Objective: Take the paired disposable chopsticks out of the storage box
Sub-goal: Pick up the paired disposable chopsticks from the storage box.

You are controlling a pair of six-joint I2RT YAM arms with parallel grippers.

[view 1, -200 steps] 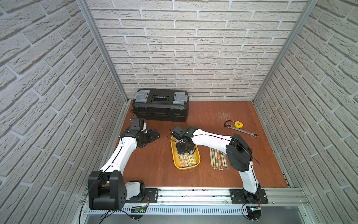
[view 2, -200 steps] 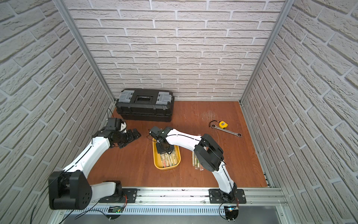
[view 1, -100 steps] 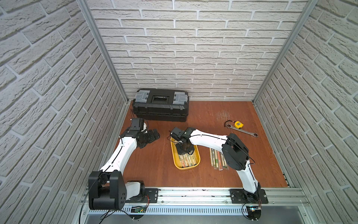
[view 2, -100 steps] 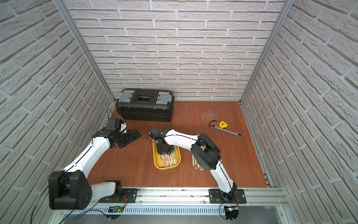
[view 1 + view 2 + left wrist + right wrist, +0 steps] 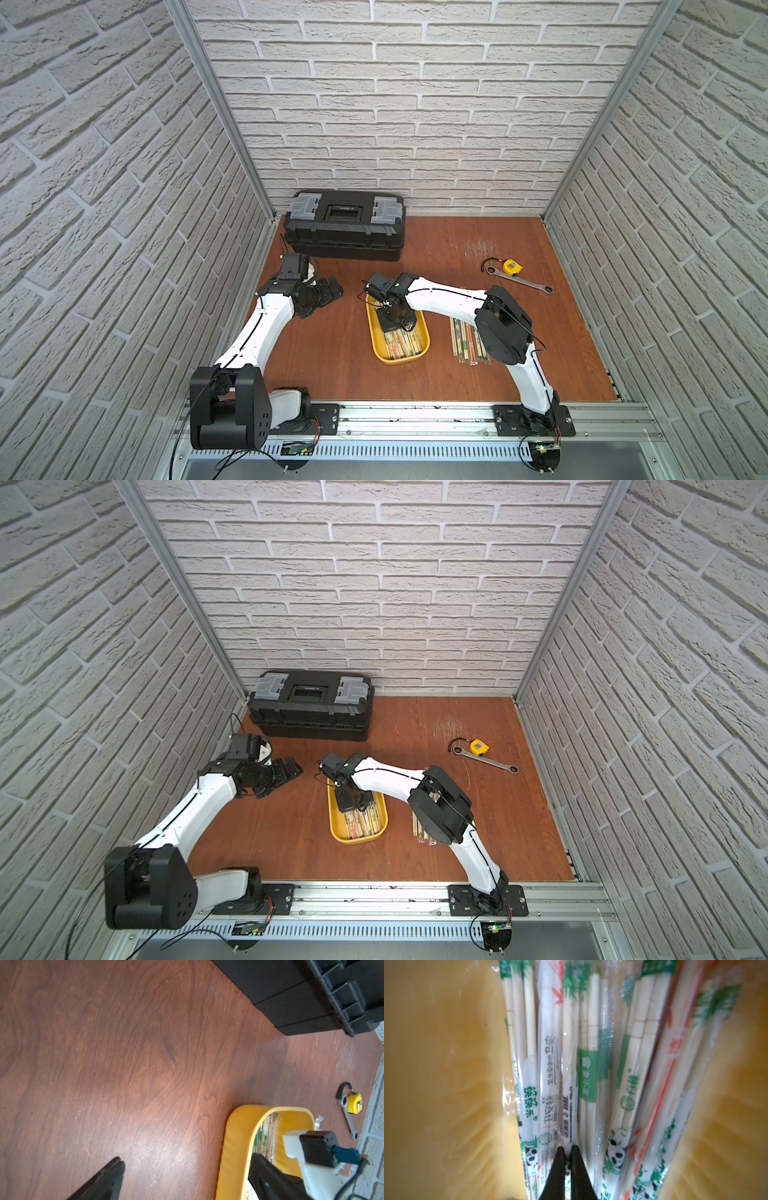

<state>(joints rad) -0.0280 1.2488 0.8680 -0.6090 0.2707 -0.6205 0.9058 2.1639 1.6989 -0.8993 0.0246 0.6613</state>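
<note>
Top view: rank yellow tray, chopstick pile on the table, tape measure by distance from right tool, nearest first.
1. yellow tray: right tool sits inside it, shut on a chopstick pair.
2. chopstick pile: on the table, just right of the tray.
3. tape measure: far right, toward the back.
</note>
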